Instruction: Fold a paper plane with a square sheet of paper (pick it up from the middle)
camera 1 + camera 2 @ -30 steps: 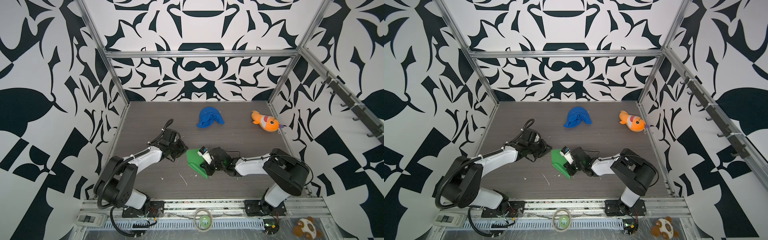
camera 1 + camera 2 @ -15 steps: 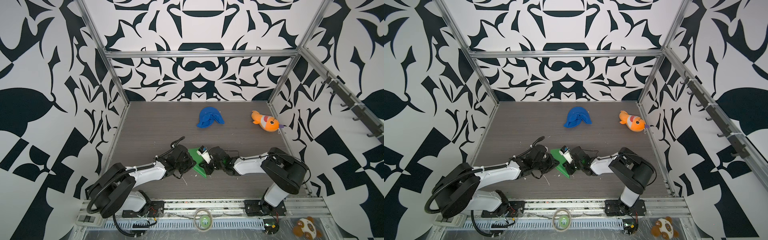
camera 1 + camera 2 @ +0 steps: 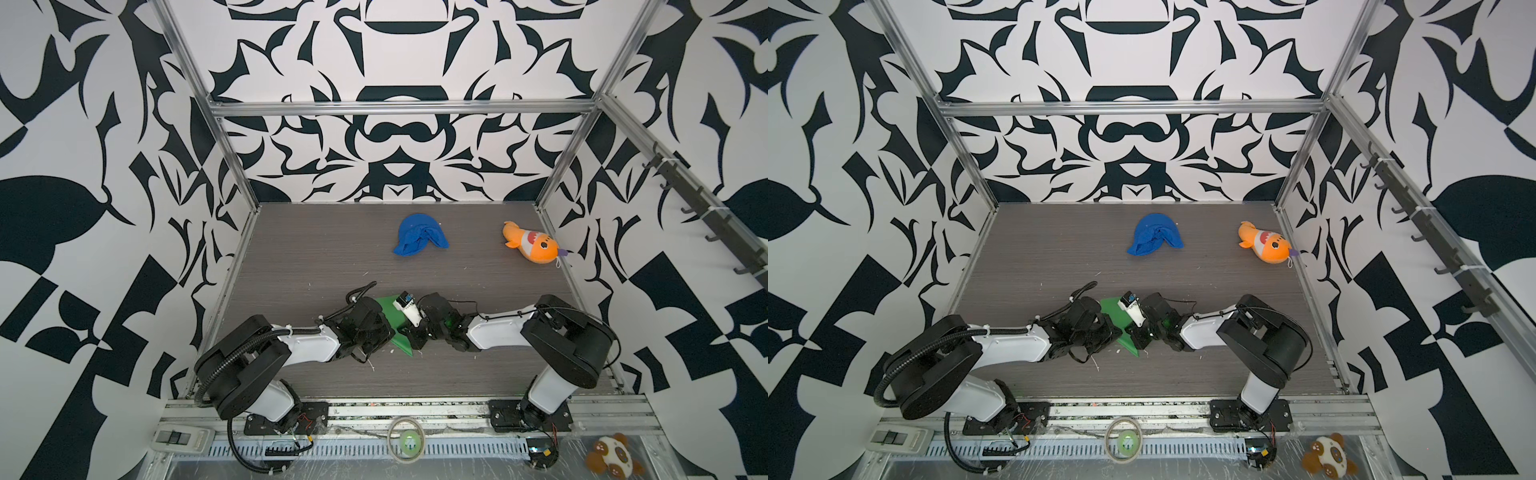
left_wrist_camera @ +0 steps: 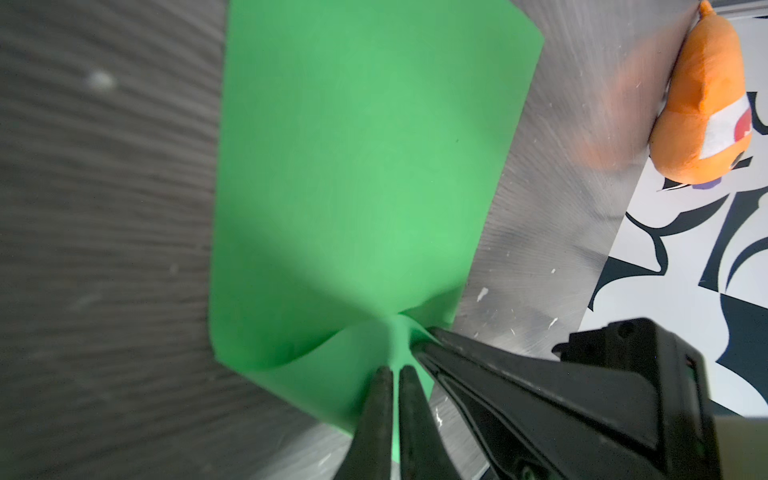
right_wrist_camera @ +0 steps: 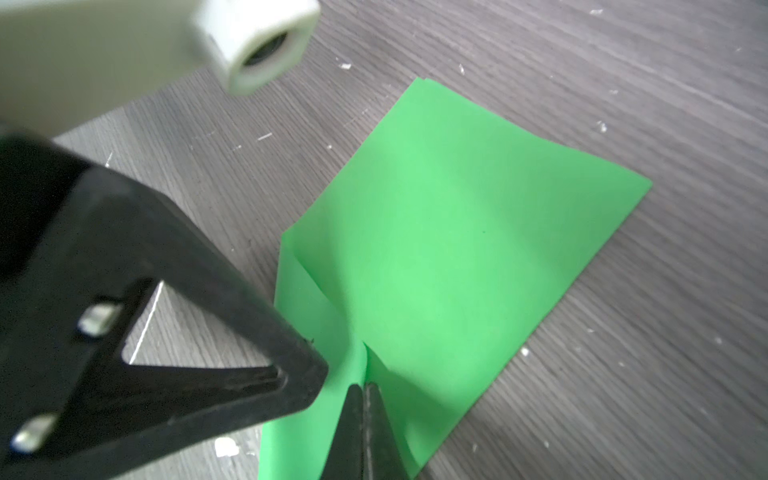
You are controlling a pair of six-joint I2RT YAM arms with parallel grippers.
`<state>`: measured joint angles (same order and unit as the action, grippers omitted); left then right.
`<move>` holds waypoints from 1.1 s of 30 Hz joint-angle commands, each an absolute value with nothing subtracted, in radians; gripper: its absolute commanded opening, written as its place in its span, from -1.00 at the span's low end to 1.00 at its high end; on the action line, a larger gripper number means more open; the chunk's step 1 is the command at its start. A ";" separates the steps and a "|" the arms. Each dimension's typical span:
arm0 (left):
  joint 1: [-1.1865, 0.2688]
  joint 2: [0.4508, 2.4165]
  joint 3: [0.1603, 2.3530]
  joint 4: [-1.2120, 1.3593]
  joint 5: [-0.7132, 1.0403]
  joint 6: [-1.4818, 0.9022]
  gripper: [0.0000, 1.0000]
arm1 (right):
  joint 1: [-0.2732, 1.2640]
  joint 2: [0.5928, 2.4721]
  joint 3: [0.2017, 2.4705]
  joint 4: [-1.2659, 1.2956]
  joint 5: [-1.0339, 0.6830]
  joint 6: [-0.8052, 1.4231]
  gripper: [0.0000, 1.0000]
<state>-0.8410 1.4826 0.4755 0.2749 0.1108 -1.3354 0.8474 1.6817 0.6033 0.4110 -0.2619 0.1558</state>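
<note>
Left end effector (image 4: 394, 370) has joined right end effector (image 5: 365, 384), two clamped on one sheet (image 5: 457, 249).

There is one bright green sheet of thin paper (image 3: 388, 309) and one grey wood-grain table (image 3: 316, 257). The white-and-black robot arms number two, the left arm (image 3: 307, 343) and the right arm (image 3: 498, 330). Each carries one black two-fingered gripper, the left gripper (image 4: 392, 370) and the right gripper (image 5: 365, 386), so two grippers in all. Soft things number three: one crumpled blue cloth lump (image 3: 419, 235), one orange plush fish (image 3: 534, 247) and one brown-and-white plush animal (image 3: 613, 457). There is also one ring-shaped tape roll with a green centre (image 3: 407, 441) and one pale switch box (image 3: 183, 438).
</note>
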 commanded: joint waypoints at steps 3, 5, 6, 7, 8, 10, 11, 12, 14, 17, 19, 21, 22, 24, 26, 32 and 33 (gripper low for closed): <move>-0.844 1.497 0.432 0.309 0.077 -1.335 -0.80 | 0.846 1.699 0.620 0.367 -0.256 0.165 -0.96; -0.844 1.498 0.428 0.314 0.076 -1.324 -0.80 | 0.845 1.701 0.621 0.365 -0.258 0.165 -0.96; -0.844 1.499 0.429 0.313 0.078 -1.319 -0.79 | 0.845 1.702 0.623 0.365 -0.260 0.164 -0.96; -0.844 1.502 0.428 0.313 0.079 -1.318 -0.79 | 0.844 1.704 0.623 0.365 -0.260 0.164 -0.96; -0.844 1.507 0.425 0.316 0.079 -1.316 -0.79 | 0.845 1.703 0.623 0.365 -0.260 0.165 -0.96; -0.844 1.519 0.417 0.327 0.082 -1.315 -0.79 | 0.844 1.704 0.624 0.365 -0.260 0.166 -0.96; -0.844 1.522 0.416 0.328 0.082 -1.313 -0.79 | 0.845 1.704 0.625 0.365 -0.260 0.166 -0.96; -0.843 1.527 0.415 0.327 0.083 -1.310 -0.79 | 0.845 1.704 0.626 0.365 -0.259 0.166 -0.96; -0.844 1.530 0.417 0.324 0.084 -1.305 -0.79 | 0.845 1.702 0.626 0.365 -0.260 0.166 -0.96; -0.844 1.520 0.422 0.322 0.090 -1.277 -0.79 | 0.845 1.699 0.626 0.363 -0.260 0.166 -0.96; -0.844 1.508 0.419 0.315 0.090 -1.237 -0.79 | 0.845 1.700 0.625 0.362 -0.258 0.166 -0.96; -0.843 1.501 0.410 0.307 0.081 -1.191 -0.78 | 0.845 1.700 0.626 0.363 -0.259 0.166 -0.96; -0.844 1.502 0.401 0.303 0.077 -1.174 -0.78 | 0.843 1.700 0.627 0.362 -0.260 0.166 -0.96; -0.843 1.506 0.376 0.321 0.076 -1.147 -0.77 | 0.844 1.700 0.628 0.362 -0.260 0.166 -0.96; -0.844 1.515 0.356 0.344 0.079 -1.126 -0.74 | 0.844 1.700 0.627 0.361 -0.261 0.166 -0.96; -0.844 1.536 0.344 0.327 0.077 -1.059 -0.71 | 0.842 1.701 0.629 0.363 -0.266 0.170 -0.96; -0.844 1.534 0.341 0.318 0.072 -1.055 -0.71 | 0.842 1.701 0.629 0.363 -0.267 0.170 -0.96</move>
